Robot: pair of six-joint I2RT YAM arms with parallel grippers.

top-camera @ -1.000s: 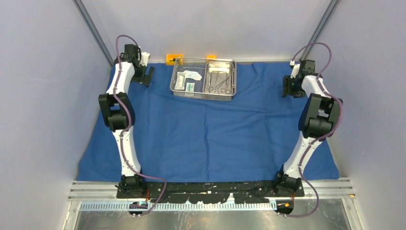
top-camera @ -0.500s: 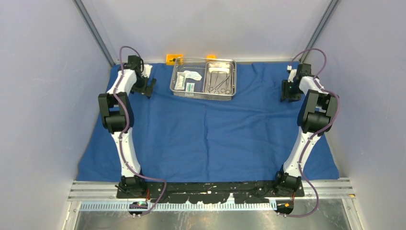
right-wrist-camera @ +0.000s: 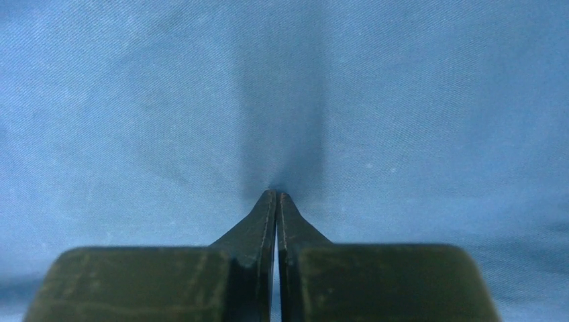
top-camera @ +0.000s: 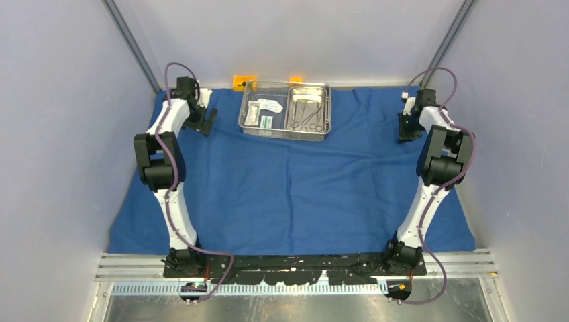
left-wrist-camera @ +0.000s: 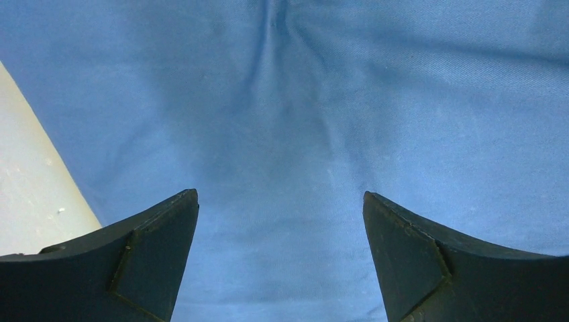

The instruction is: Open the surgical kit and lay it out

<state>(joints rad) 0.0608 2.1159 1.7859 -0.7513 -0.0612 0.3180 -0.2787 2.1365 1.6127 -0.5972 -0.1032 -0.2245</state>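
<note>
The blue cloth wrap (top-camera: 288, 194) lies spread over the table. At its far middle stands the steel mesh basket (top-camera: 283, 135), with white-green packets (top-camera: 262, 111) in its left half. In its right half is the solid steel tray (top-camera: 289, 111), which carries the scissors and forceps (top-camera: 308, 114). My left gripper (top-camera: 207, 122) hangs open just over the cloth's far left part (left-wrist-camera: 282, 121), nothing between its fingers. My right gripper (top-camera: 406, 131) is at the far right, its tips (right-wrist-camera: 277, 193) closed where a dark crease in the cloth (right-wrist-camera: 416, 100) runs into them.
Two small orange blocks (top-camera: 243, 82) (top-camera: 296, 80) sit behind the basket at the back wall. Bare white table (left-wrist-camera: 30, 194) shows past the cloth's edge in the left wrist view. Side walls stand close to both arms.
The right gripper came down onto the cloth's far right part and shut. The left gripper shifted slightly toward the near side and stayed open.
</note>
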